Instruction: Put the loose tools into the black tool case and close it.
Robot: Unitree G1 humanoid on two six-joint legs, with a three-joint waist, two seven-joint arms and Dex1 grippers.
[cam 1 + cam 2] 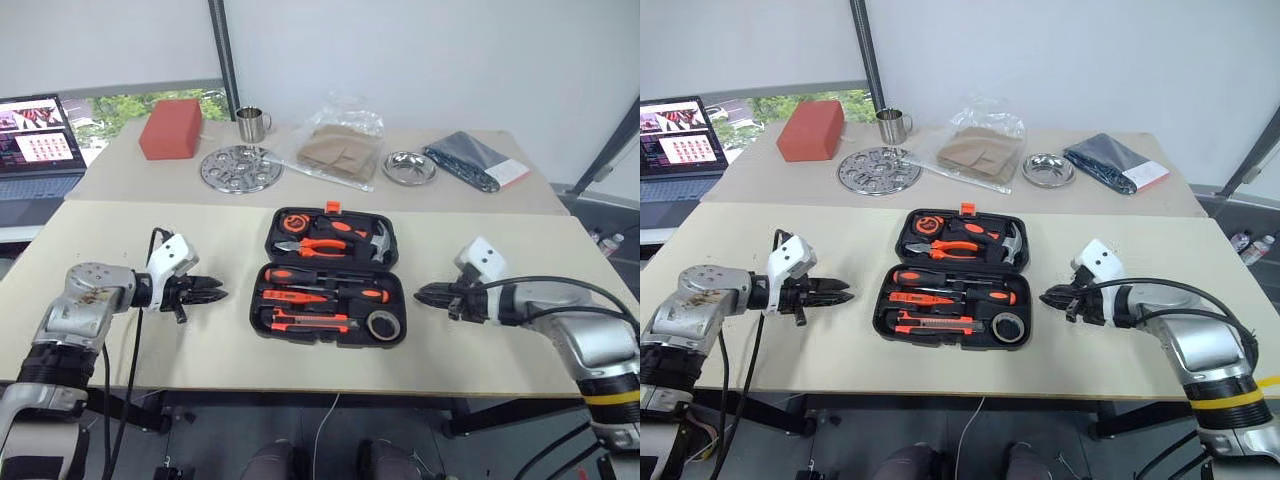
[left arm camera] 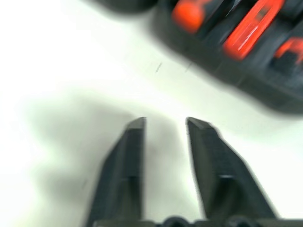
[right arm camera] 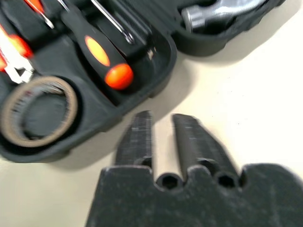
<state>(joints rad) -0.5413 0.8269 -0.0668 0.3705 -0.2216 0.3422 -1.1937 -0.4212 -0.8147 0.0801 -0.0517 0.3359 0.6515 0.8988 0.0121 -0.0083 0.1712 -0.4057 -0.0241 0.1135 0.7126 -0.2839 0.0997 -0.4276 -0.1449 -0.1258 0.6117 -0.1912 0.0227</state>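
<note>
- Two cream tables stand end to end near a white wall, and the far one holds a red box, a metal cup and a round metal plate.
- The black tool case lies open and flat in the middle of the near table. Its two halves run side to side, and the lid half with the orange latch is on the far side.
- Inside the near half, the two screwdrivers lie with their long sides running left to right, one behind the other. The utility knife lies the same way at the front.
- The small tape roll sits flat in the front right corner of the case.
- All the loose tools look put away, so I think closing the case is the job now.
- The left gripper is moving just left of the case, fingers a little apart, holding nothing.
- The right gripper is moving just right of it, pinched almost together, holding nothing.
- To close it well, both should get under the far half, lift evenly, fold it toward the robot, then press the latch.
</note>
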